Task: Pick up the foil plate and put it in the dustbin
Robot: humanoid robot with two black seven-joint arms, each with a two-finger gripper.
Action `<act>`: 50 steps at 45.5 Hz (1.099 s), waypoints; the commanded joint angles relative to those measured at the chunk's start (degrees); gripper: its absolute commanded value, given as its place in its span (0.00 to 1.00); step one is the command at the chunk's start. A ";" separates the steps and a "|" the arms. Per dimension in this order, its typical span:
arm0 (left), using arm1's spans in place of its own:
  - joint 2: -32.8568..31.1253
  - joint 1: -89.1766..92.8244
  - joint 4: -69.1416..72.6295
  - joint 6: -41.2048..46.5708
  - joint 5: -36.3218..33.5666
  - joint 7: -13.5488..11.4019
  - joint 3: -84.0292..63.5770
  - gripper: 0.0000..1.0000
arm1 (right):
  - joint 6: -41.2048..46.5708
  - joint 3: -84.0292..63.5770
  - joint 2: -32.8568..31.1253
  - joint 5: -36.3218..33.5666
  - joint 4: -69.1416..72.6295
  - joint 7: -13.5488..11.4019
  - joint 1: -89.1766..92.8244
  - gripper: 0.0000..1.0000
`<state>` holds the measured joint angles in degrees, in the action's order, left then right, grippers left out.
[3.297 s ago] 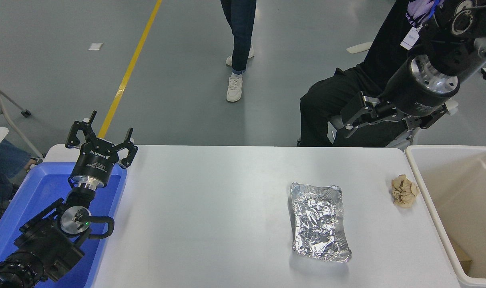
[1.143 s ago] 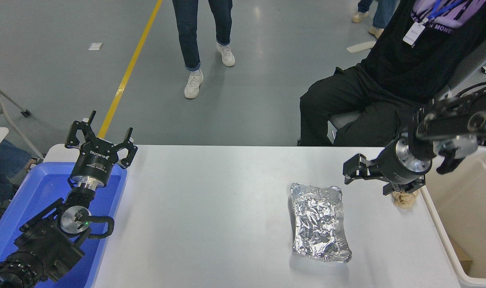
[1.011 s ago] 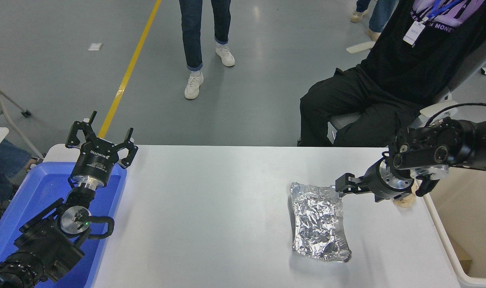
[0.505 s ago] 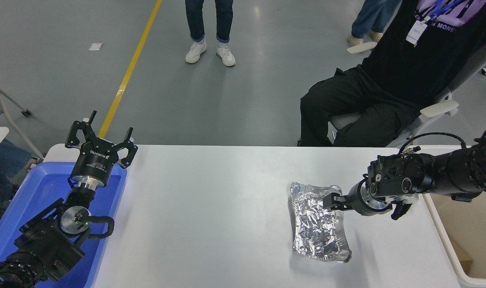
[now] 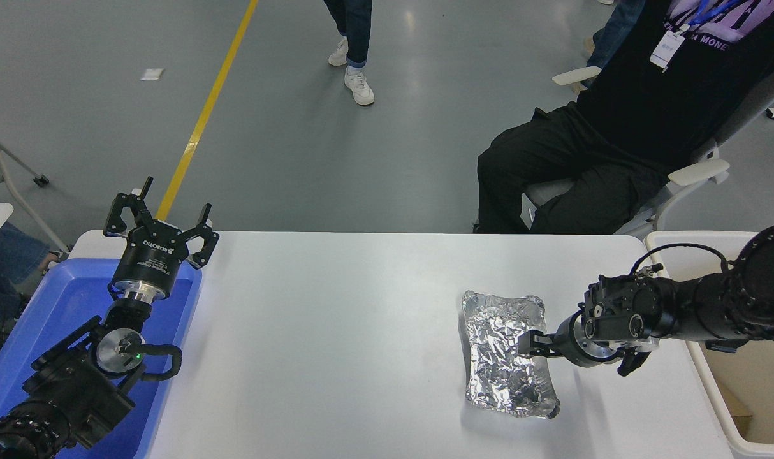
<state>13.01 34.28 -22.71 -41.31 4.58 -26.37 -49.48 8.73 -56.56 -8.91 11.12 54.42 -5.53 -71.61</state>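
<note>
Head view: white table [image 5: 361, 357], grey floor [image 5: 106, 127].

The foil plate [image 5: 507, 354], shiny crinkled silver with a raised rim, lies flat on the table's right half, long side running near to far. The cream dustbin [image 5: 737, 382] stands open at the right edge.

One foil plate [image 5: 509, 356], one dustbin [image 5: 753, 442], one blue tub [image 5: 17, 347], two grippers.
</note>
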 commanded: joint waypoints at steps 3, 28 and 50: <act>0.00 0.00 0.04 0.00 -0.01 0.00 0.00 0.98 | -0.02 1.27 0.73 -0.31 -0.72 -0.01 1.65 0.62; 0.00 0.00 -0.05 0.00 -0.01 0.00 0.00 0.98 | 1.73 1.54 0.29 -7.87 0.16 -0.01 1.12 0.00; 0.00 0.00 -0.05 0.00 -0.01 0.09 0.00 0.98 | 5.16 1.10 -7.00 -8.66 9.30 0.70 -9.16 0.00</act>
<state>13.01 34.28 -22.75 -41.32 4.57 -26.36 -49.48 11.33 -55.23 -12.20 2.70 58.82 -5.05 -75.06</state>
